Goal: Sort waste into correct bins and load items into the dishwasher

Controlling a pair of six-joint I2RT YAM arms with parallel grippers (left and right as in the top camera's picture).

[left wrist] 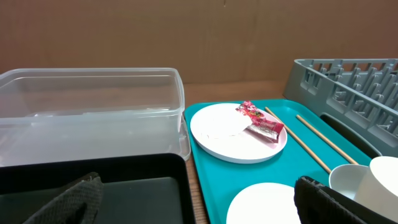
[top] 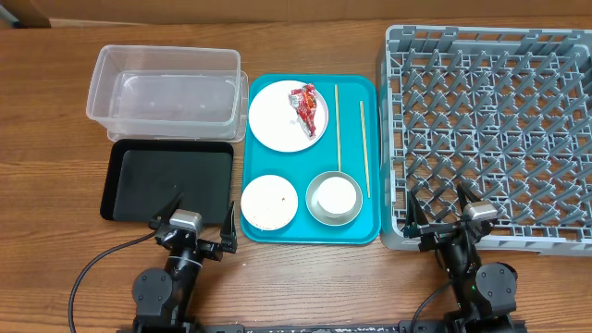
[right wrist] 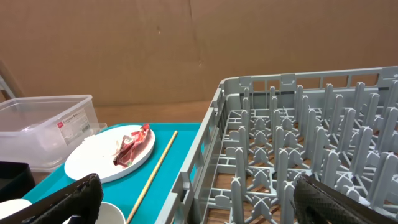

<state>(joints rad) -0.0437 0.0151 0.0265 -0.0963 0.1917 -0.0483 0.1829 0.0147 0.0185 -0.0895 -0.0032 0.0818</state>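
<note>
A crumpled red wrapper [top: 304, 104] lies on the large white plate [top: 287, 116] on a teal tray [top: 310, 227]. Two chopsticks [top: 364, 148] lie to the right of the plate. A smaller white dish [top: 269, 201] and a round bowl [top: 334, 198] with a white cup inside sit at the tray's front. The clear tub [top: 166, 92] and the black tray [top: 166, 180] stand on the left, and the grey rack [top: 490, 129] on the right. My left gripper [top: 199, 215] [left wrist: 199, 196] is open over the black tray's front edge. My right gripper [top: 438, 208] [right wrist: 199, 199] is open over the rack's front left corner. I cannot make out a napkin or rice grains.
The teal tray fills the gap between the black tray and the rack. A brown cardboard wall [left wrist: 199, 37] stands behind the table. Bare wooden table [top: 55, 139] lies to the far left and along the front edge.
</note>
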